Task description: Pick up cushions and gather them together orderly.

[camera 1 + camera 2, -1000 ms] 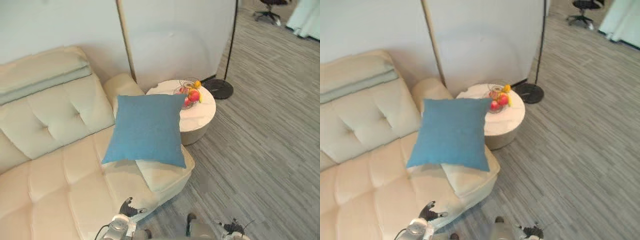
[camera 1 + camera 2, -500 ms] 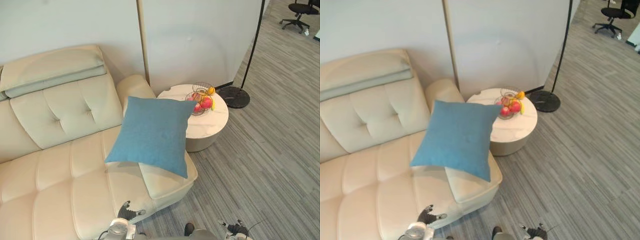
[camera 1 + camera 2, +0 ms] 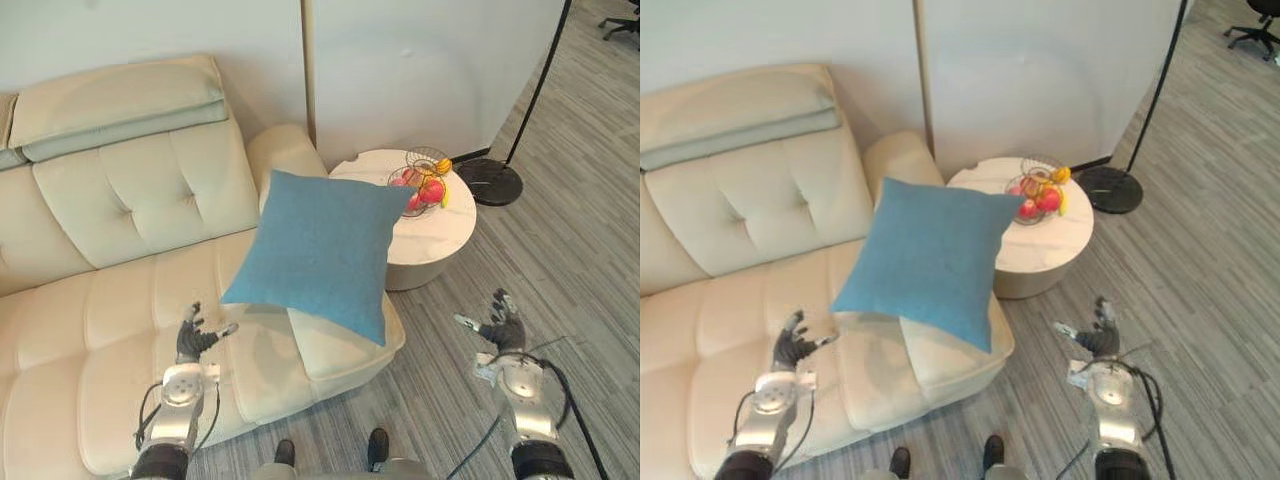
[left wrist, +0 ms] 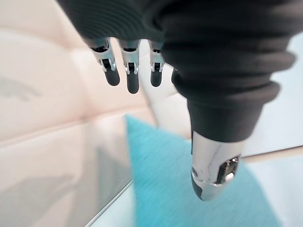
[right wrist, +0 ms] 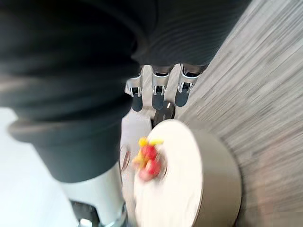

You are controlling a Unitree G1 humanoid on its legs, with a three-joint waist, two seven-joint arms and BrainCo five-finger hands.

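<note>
Left eye view: both arms lifted since a second ago

We hold our left hand (image 3: 188, 341) spread over the cream leather sofa (image 3: 120, 190), our right hand (image 3: 500, 330) spread above the grey floor (image 3: 565, 250). The blue square fabric cushion (image 3: 315, 250) leans untouched on the sofa's end, hiding part of its armrest.

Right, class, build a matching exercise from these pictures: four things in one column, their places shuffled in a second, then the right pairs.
Things:
1 blue cushion
2 fruit basket
3 left hand
4 right hand

Places:
A over the grey floor
B propped at the sofa's end
C on the round table
D open, over the sofa seat

Pairs: 1-B, 2-C, 3-D, 4-A
</note>
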